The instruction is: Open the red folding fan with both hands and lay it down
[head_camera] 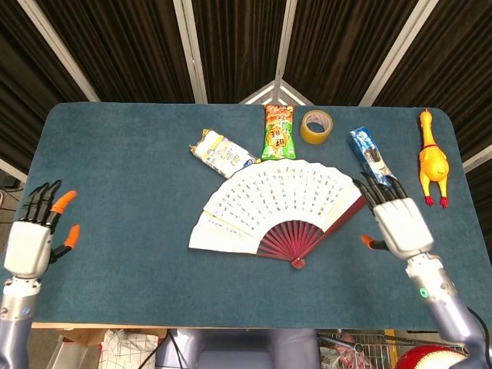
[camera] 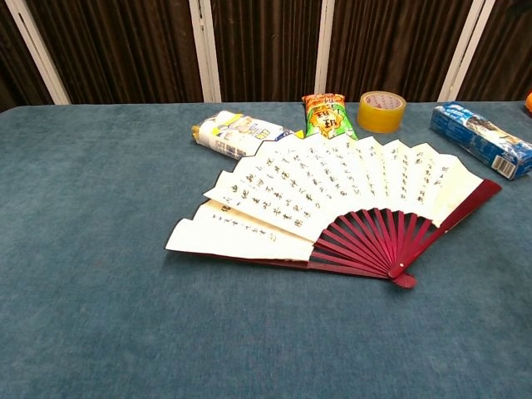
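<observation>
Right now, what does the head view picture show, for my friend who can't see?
An open red fan lies flat on a blue table, with both robot hands empty at its sides, left and right. Snacks, tape and a rubber chicken lie behind.

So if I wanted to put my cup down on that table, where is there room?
Bare cloth lies between the left hand and the fan, and along the near edge under the fan. The far middle is crowded: white packet, snack bag, tape, blue box; the chicken lines the right edge.
</observation>
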